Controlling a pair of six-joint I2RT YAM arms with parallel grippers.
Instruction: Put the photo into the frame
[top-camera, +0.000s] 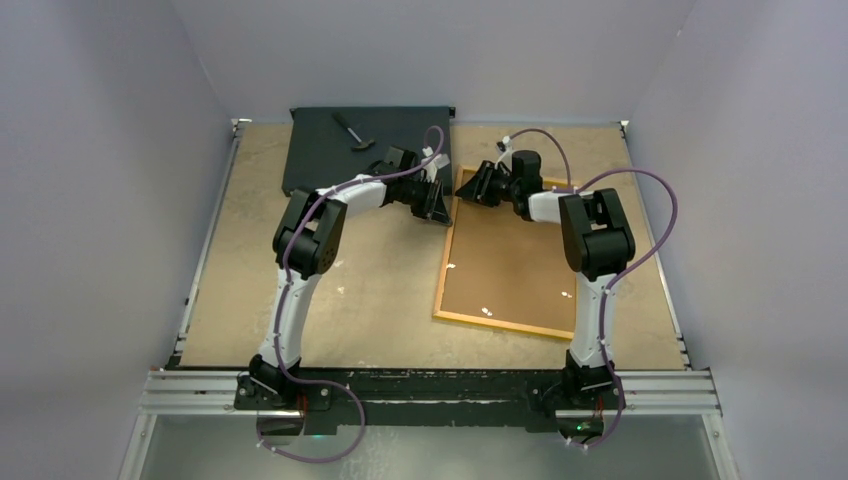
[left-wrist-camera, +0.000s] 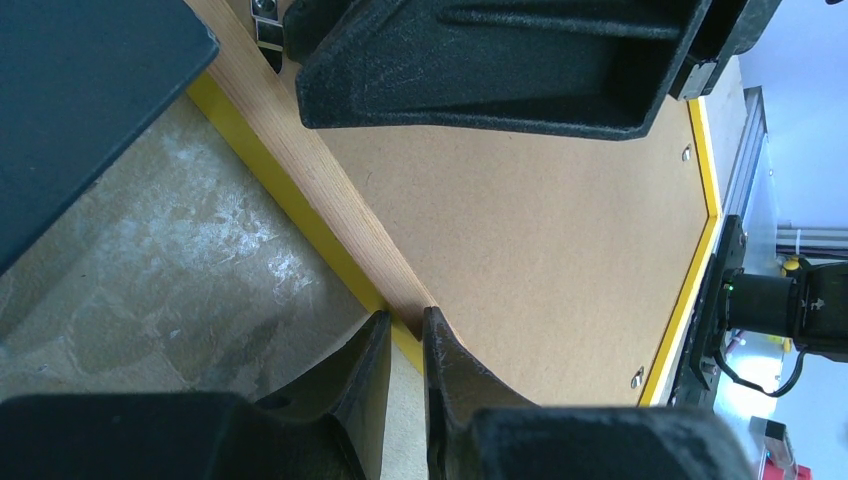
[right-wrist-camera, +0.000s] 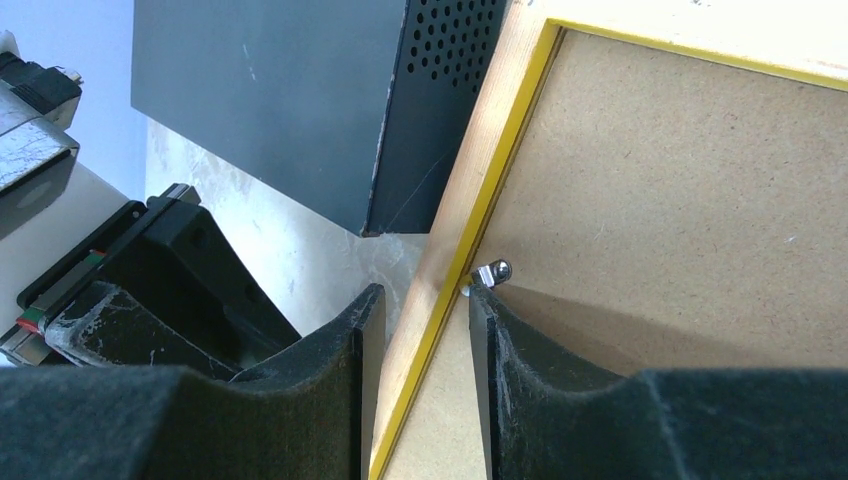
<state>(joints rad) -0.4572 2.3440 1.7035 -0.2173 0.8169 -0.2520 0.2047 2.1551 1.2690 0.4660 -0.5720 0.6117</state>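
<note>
The frame (top-camera: 490, 322), yellow-bordered, lies back-up on the table right of centre, with the brown backing board (top-camera: 510, 265) in it. The photo is hidden. My left gripper (top-camera: 437, 205) is at the frame's far left side; in the left wrist view its jaws (left-wrist-camera: 405, 335) pinch the yellow rim (left-wrist-camera: 270, 180) and its wooden edge. My right gripper (top-camera: 478, 188) is at the far left corner; in the right wrist view it (right-wrist-camera: 420, 310) straddles the frame's rail (right-wrist-camera: 510, 130), one finger outside and one on the board (right-wrist-camera: 680, 200) beside a metal clip (right-wrist-camera: 492, 272).
A flat black box (top-camera: 340, 165) lies at the far left with a small tool (top-camera: 352, 132) on it; its corner is close to the frame's corner (right-wrist-camera: 270, 90). The two grippers are close together. Walls enclose the table on three sides.
</note>
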